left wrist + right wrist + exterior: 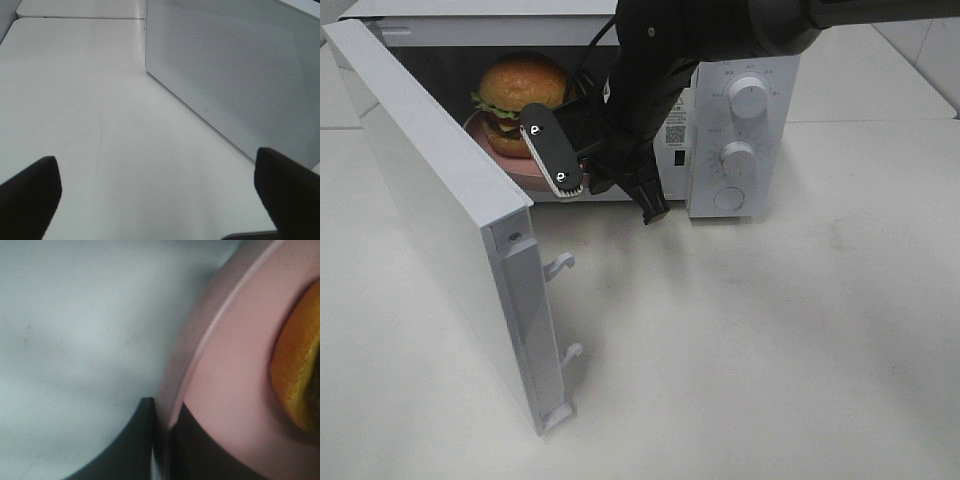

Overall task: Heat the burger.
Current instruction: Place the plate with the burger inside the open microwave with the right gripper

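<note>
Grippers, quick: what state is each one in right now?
Left gripper: open, holding nothing.
Right gripper: shut on the rim of the pink plate that carries the burger.

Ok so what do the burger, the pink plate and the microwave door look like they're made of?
Burger: probably a plastic replica, given the bun's even glossy sheen.
Pink plate: likely plastic or melamine, smooth, matte, thin-rimmed.
Microwave door: white painted metal or plastic, satin, with a dotted screen panel.
</note>
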